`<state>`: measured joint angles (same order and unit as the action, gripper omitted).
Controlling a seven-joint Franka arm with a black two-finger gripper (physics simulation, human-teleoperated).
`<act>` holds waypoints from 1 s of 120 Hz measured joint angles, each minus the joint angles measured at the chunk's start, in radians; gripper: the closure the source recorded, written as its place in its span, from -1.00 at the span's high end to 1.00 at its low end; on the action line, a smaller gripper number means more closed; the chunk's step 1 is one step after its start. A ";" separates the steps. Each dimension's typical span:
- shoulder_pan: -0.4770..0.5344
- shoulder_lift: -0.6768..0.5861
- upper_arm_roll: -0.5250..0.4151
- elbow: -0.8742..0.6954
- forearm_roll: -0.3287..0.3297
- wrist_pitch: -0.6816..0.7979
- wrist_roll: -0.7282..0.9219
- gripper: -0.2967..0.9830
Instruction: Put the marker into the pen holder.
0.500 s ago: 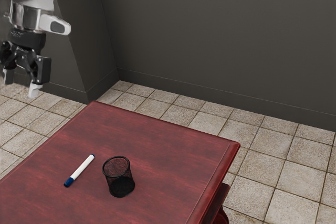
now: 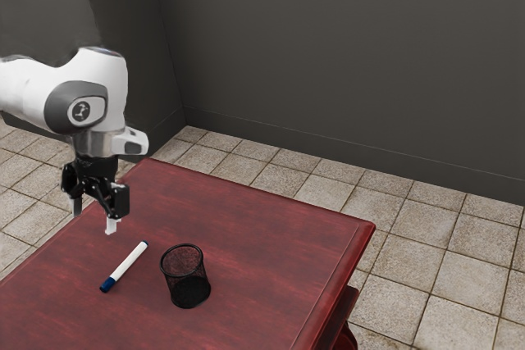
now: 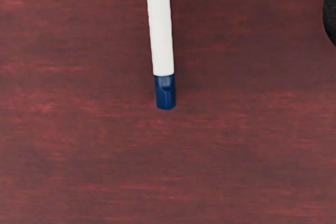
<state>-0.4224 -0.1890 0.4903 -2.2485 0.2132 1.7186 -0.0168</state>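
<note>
My gripper [image 2: 94,219] hangs above the table's edge in the exterior view, its fingers spread wide, open, with nothing between them. The white marker [image 2: 127,262] with blue ends lies flat on the table, below the gripper and a little toward the exterior view's right. The black mesh pen holder [image 2: 187,277] stands upright beside the marker, not touching it. In the wrist view the marker [image 3: 161,30] shows one blue end, and a dark piece of the pen holder [image 3: 330,14] is at the edge.
The red wooden table [image 2: 254,235] carries the marker and holder. Its far corner lies toward the exterior view's left. Tiled floor [image 2: 426,260] surrounds it, and a dark grey wall [image 2: 344,63] rises behind.
My arm has come down and toward the exterior view's right, bringing the open gripper from high up to nearer the marker. The marker and pen holder have not moved.
</note>
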 joint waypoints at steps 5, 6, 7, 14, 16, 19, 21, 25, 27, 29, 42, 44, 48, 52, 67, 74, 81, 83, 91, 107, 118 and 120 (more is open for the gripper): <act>0.001 0.060 0.014 -0.021 -0.023 0.080 0.005 0.54; 0.002 0.072 0.016 -0.024 -0.029 0.095 0.006 0.54; 0.003 0.086 0.018 -0.026 -0.037 0.111 0.008 0.54; 0.019 0.181 0.024 -0.034 -0.110 0.213 0.017 0.54; 0.024 0.207 0.024 -0.034 -0.132 0.240 0.019 0.54; 0.031 0.249 0.025 -0.030 -0.164 0.280 0.023 0.54; 0.037 0.276 0.024 -0.026 -0.186 0.306 0.027 0.54; 0.044 0.329 0.023 -0.008 -0.234 0.353 0.036 0.54; 0.045 0.352 0.023 0.002 -0.257 0.373 0.042 0.54; 0.047 0.371 0.023 0.010 -0.278 0.392 0.047 0.54; 0.071 0.412 0.023 0.012 -0.369 0.484 0.086 0.54; 0.071 0.412 0.023 0.008 -0.377 0.494 0.092 0.54; 0.072 0.406 0.024 -0.002 -0.391 0.512 0.103 0.54; 0.069 0.388 0.025 -0.015 -0.401 0.527 0.113 0.54; 0.066 0.313 0.030 -0.095 -0.417 0.565 0.146 0.54; 0.066 0.297 0.033 -0.125 -0.407 0.575 0.159 0.52; 0.066 0.290 0.035 -0.134 -0.390 0.583 0.172 0.48; 0.067 0.289 0.035 -0.134 -0.385 0.585 0.175 0.47; 0.072 0.290 0.036 -0.129 -0.363 0.592 0.187 0.40; 0.106 0.301 0.036 -0.124 -0.340 0.602 0.208 0.24; 0.112 0.313 0.035 -0.116 -0.339 0.606 0.220 0.15; 0.112 0.314 0.035 -0.113 -0.339 0.607 0.221 0.13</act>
<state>-0.3107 0.1247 0.5255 -2.3614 -0.1263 2.3254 0.2043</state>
